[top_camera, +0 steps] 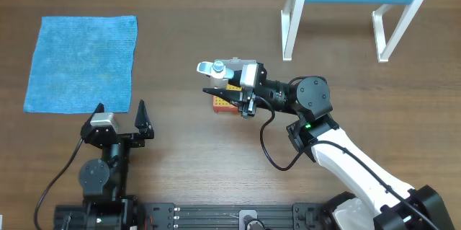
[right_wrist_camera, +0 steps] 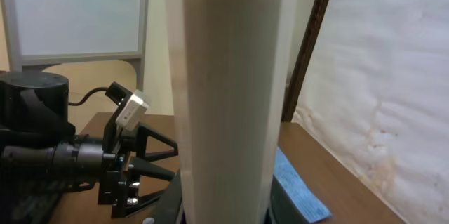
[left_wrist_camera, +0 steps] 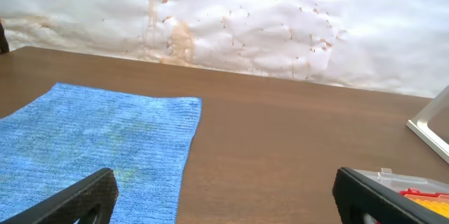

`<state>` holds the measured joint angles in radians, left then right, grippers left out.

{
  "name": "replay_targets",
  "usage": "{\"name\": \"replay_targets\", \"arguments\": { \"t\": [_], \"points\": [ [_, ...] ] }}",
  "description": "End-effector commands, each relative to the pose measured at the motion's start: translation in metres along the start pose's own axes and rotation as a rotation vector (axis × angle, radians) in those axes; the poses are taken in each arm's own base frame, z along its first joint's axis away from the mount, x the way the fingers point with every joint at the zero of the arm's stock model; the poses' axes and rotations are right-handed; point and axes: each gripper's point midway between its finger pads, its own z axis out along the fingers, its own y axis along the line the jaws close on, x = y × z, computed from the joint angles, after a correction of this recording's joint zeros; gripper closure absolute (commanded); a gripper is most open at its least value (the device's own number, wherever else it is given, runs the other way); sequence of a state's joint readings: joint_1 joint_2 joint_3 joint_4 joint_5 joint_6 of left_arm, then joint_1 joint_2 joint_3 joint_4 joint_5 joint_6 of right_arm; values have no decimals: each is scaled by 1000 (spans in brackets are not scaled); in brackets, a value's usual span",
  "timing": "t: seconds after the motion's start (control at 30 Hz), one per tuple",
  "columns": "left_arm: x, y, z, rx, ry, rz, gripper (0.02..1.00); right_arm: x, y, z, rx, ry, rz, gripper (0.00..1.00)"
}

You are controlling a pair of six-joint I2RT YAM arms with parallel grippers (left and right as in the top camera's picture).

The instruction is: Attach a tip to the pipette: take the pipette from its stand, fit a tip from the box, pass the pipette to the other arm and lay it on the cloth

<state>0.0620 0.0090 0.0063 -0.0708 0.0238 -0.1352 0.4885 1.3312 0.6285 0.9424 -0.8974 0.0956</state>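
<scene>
Above tip box, pipette clamped in right pincer.

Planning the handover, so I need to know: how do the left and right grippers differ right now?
The left gripper is open and empty; the right gripper is shut on the pipette. The left gripper sits by the cloth's corner; the right is mid-table by the tip box. The left gripper points up the table; the right points sideways, toward the left arm's side. Both are black two-finger grippers.
</scene>
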Motion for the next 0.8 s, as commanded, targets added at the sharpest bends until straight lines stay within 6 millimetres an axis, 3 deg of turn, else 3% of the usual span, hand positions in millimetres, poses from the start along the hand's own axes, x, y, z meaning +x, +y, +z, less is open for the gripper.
{"name": "replay_targets", "arguments": {
  "t": [0.03, 0.27, 0.33, 0.4, 0.47, 0.6, 0.73, 0.8],
  "points": [
    [2, -1, 0, 7, 7, 1, 23, -15, 3, 0, -22, -26, 93, 930],
    [2, -10, 0, 59, 9, -36, 23, -15, -11, 0, 53, -43, 377, 930],
    [2, -26, -2, 150, 27, -178, 23, -16, -21, -1, 108, -61, 437, 930],
    [3, -39, -4, 216, 72, -469, 25, -17, -29, -2, 155, -81, 492, 930],
    [2, -38, -4, 206, 103, -774, 25, -17, -33, -3, 176, -94, 547, 930],
    [0, -40, -5, 207, 132, -1071, 25, -17, -36, -3, 191, -105, 594, 930],
    [0, -49, -7, 246, 179, -1164, 18, -17, -36, -3, 190, -103, 595, 930],
    [-4, -59, -10, 308, 200, -1155, 148, -17, -36, -3, 190, -103, 595, 930]
  ]
}}
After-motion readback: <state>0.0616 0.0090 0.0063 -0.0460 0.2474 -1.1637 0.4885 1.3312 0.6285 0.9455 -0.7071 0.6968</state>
